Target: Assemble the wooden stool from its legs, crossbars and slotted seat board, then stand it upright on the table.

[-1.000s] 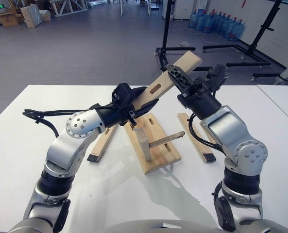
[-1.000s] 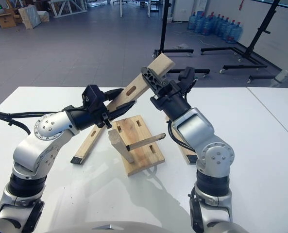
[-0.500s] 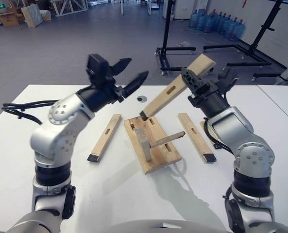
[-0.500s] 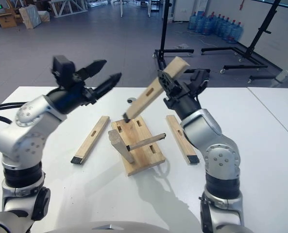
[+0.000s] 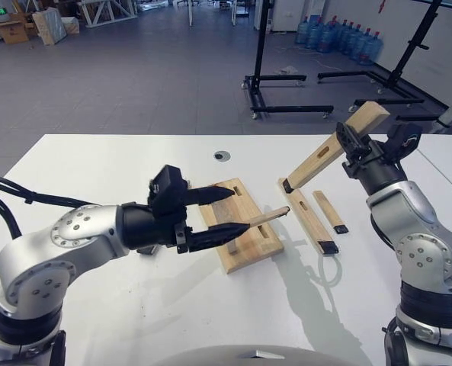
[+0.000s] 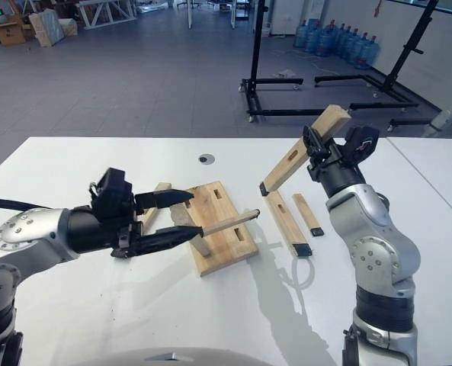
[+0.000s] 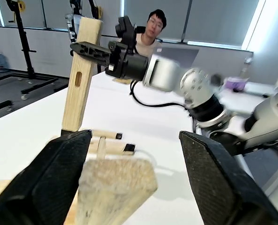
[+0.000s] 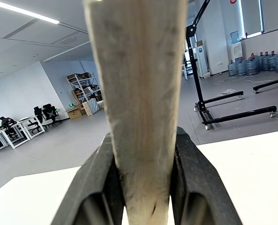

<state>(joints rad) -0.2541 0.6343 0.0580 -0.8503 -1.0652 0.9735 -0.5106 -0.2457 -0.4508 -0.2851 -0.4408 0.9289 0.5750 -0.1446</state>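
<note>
The slotted seat board (image 5: pixel 250 248) lies flat at the middle of the white table (image 5: pixel 96 164). A short leg (image 7: pixel 115 187) stands on it, with a thin crossbar (image 5: pixel 270 216) sticking out to the right. My left gripper (image 5: pixel 235 211) is open, one finger on each side of that leg and apart from it. My right gripper (image 5: pixel 353 143) is shut on a long slotted leg (image 5: pixel 325 156), held tilted in the air over the table's right part, lower end down. In the right wrist view this slotted leg (image 8: pixel 139 103) sits between the fingers (image 8: pixel 96 187).
A long leg (image 5: pixel 309 216) and a short piece (image 5: pixel 333 212) lie flat right of the board. Another leg (image 6: pixel 158 191) lies left of it, mostly hidden by my left arm. A small round hole (image 5: pixel 222 155) marks the table's back. Black stands (image 5: pixel 286 76) are on the floor behind.
My left gripper let go of the slotted leg, swung up, then came down open around the leg standing on the board. My right gripper carried the slotted leg to the right.
</note>
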